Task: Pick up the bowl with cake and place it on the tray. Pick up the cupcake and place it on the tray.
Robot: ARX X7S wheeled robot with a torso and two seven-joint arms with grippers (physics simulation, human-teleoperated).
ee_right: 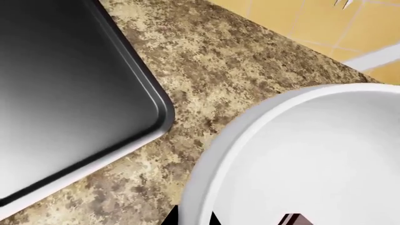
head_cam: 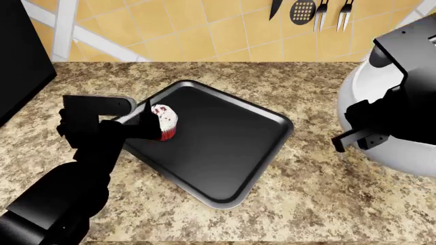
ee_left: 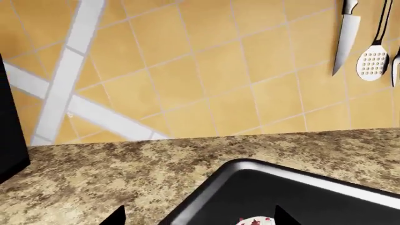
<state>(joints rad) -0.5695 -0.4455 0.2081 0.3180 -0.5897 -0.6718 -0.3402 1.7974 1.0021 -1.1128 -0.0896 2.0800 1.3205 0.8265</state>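
Note:
The black tray [head_cam: 225, 148] lies in the middle of the counter. The cupcake [head_cam: 164, 121], in a red wrapper with white frosting, stands on the tray's left part. My left gripper [head_cam: 148, 122] is open beside it; in the left wrist view the cupcake's top [ee_left: 255, 221] shows between the wide-apart fingertips [ee_left: 115, 218], over the tray [ee_left: 293, 187]. The white bowl [head_cam: 391, 143] is at the right. My right gripper [ee_right: 190, 219] is shut on the bowl's rim [ee_right: 250, 140], one finger on each side. A dark red bit of the cake [ee_right: 292, 219] shows inside the bowl.
A knife [ee_left: 347, 35], a slotted spoon [ee_left: 373, 61] and forks [head_cam: 332, 10] hang on the tiled wall behind. A black appliance [head_cam: 17, 56] stands at the far left. Speckled counter [head_cam: 307, 204] surrounds the tray.

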